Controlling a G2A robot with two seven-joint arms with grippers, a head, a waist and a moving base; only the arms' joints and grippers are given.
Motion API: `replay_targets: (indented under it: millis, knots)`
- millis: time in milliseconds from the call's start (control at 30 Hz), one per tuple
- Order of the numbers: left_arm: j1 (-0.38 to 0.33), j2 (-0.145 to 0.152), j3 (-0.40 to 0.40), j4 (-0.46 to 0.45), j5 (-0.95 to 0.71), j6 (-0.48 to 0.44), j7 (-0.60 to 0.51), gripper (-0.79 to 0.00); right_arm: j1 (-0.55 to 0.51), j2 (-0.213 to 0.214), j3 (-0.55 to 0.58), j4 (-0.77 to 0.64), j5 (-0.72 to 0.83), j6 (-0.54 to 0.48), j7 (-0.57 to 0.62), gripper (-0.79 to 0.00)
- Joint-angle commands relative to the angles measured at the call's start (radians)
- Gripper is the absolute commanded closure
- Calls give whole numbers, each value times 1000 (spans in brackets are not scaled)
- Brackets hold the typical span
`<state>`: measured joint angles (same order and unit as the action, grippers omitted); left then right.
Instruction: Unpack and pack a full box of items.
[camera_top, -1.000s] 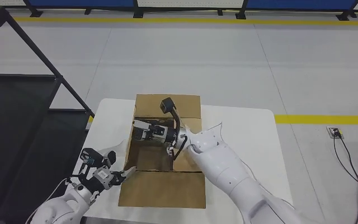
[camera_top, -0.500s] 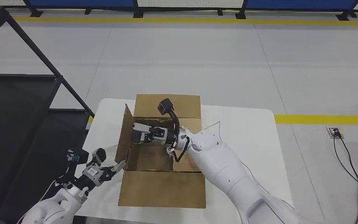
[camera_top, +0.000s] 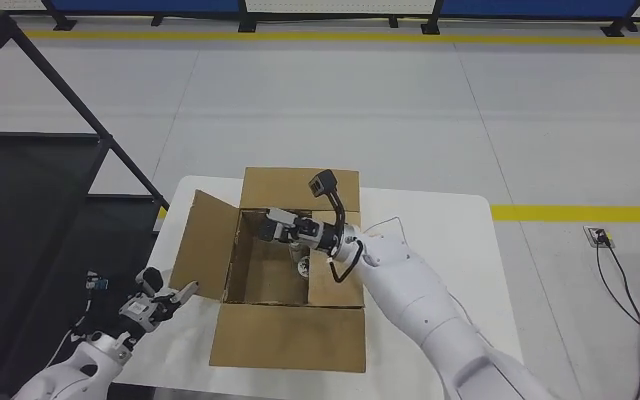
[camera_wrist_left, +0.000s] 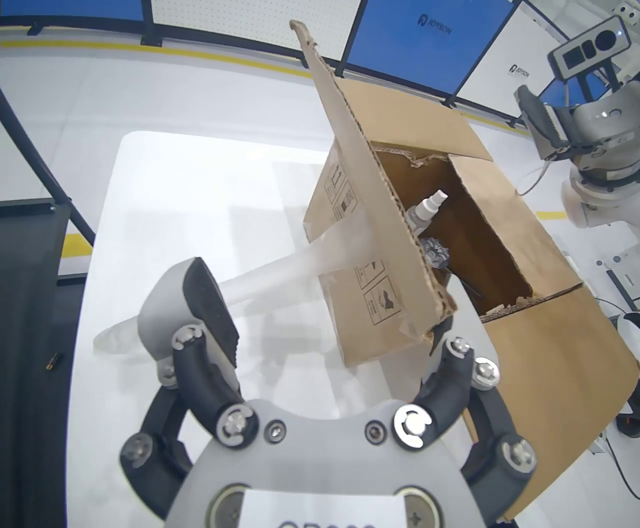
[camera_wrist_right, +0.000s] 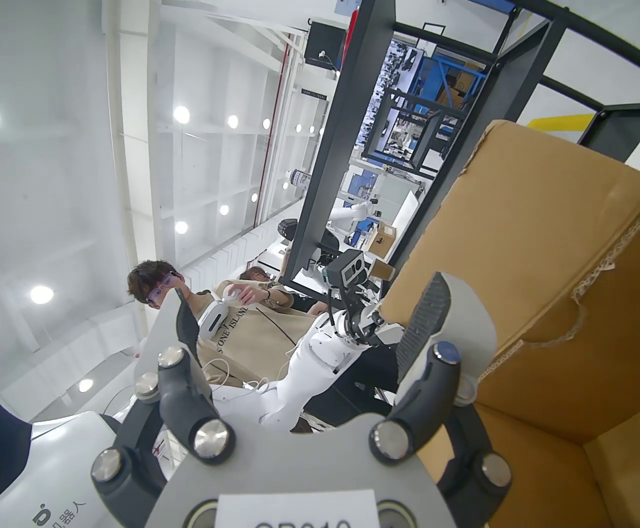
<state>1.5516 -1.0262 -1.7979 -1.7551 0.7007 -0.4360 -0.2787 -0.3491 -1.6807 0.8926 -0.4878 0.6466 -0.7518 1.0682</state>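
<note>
Top view: the white desk (camera_top: 440, 250) carries a big cardboard box (camera_top: 290, 338), which stands open in the middle with its flaps spread. The left flap (camera_top: 205, 245) slants up and outward. The right gripper (camera_top: 272, 226) hangs over the far part of the opening. In the right wrist view its fingers are spread wide with nothing between them. The left gripper (camera_top: 170, 288) sits off the box's left near corner. It too is wide open and empty, and the left wrist view shows the flap's corner just beside one finger (camera_wrist_left: 442, 330). Inside the box lie a white spray bottle (camera_wrist_left: 427, 205) and a crumpled silver wad (camera_wrist_left: 435, 252).
</note>
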Motion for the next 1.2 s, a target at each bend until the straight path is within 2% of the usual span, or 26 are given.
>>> replay_targets:
  millis: [0,200,400,567,700,900,1167]
  knots:
    - [-4,0,-3,13,0,9,-5,-785,-6,8,12,-8,-4,3,3,-785]
    - [-29,0,3,55,15,52,-25,-785,-27,29,43,-40,-21,7,7,-785]
    - [-77,1,38,139,62,86,-57,-785,-52,53,75,-78,-43,7,7,-785]
    - [-127,0,78,213,95,94,-81,-785,-74,70,100,-112,-57,11,11,-785]
    - [-145,0,90,236,109,90,-80,-785,-86,81,115,-132,-65,14,14,-785]
    - [-141,3,72,218,109,88,-69,-785,-97,89,130,-152,-70,20,20,-785]
    - [-95,4,20,98,84,102,-24,-785,-106,99,150,-170,-75,19,19,-785]
